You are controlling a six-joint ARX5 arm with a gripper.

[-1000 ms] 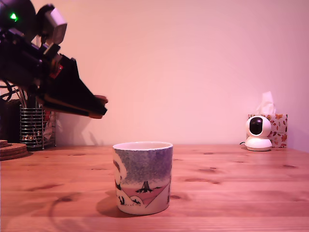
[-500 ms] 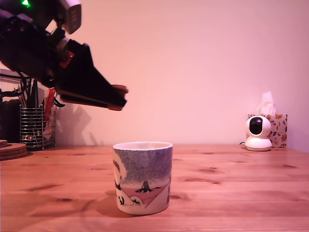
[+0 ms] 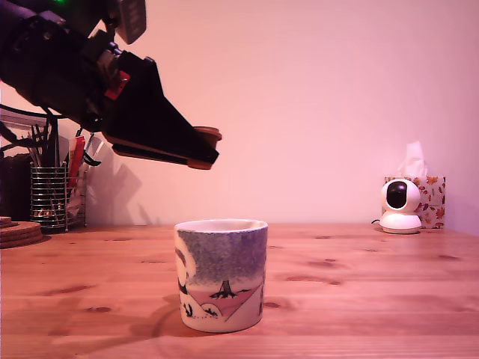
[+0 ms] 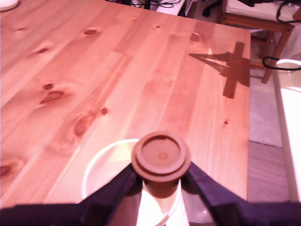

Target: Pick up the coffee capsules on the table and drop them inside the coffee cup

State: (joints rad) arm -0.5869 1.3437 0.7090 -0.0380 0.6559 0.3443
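Hovering above the wide cylindrical ceramic mug (image 3: 221, 274) with its cream rim, speckled grey-purple sky and pink hill, your black gripper (image 3: 203, 149) is pinching a small brown tapered plastic capsule (image 4: 161, 157) just under its flanged rim; you can see the dark fingers (image 4: 116, 187) pressed against its body on both sides in the wrist view. From that camera the capsule sits over the mug's pale opening (image 4: 109, 170), near its far edge. In the exterior view the fingertips reach to about the mug's middle, well clear of the rim. The mug stands upright on the knotty wooden table (image 3: 359, 292). Against the wall you have a wire pen holder (image 3: 54, 196) on the exterior view's left, and a small white camera (image 3: 400, 206) with a floral tissue box (image 3: 432, 196) on its right.
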